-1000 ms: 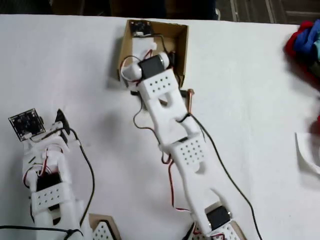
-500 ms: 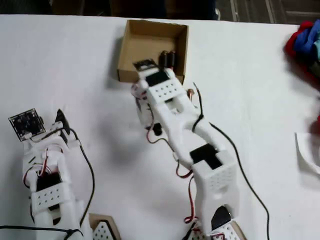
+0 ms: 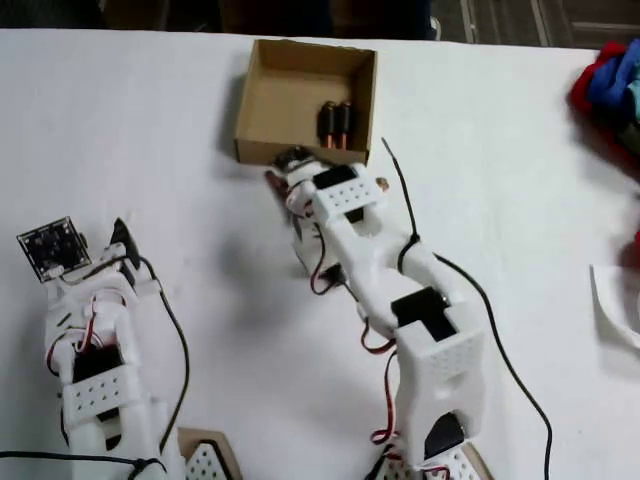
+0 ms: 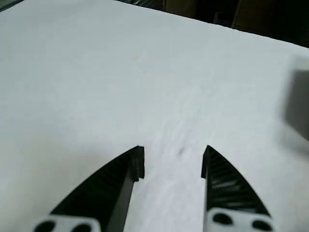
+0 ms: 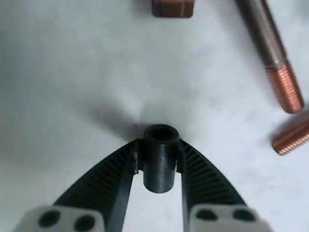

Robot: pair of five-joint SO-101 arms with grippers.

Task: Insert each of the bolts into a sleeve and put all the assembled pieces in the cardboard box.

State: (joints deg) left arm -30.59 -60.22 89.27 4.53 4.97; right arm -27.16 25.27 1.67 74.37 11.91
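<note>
The cardboard box stands at the table's far middle, and two assembled pieces lie side by side against its right wall. My right gripper is shut on a short black sleeve, held just above the white table in front of the box. The right arm's wrist covers that spot in the high view. Beside the sleeve lie a long copper bolt, the threaded end of a second bolt and a bolt head. My left gripper stands open over bare table at the near left.
Coloured cloth lies at the far right edge, and a white curved object sits below it. Black cables trail from both arms. One bolt head pokes out beside the right wrist. Open table lies between the two arms.
The right arm has pulled back out of the box to the table just in front of it, uncovering the two pieces inside. The left arm has not moved.
</note>
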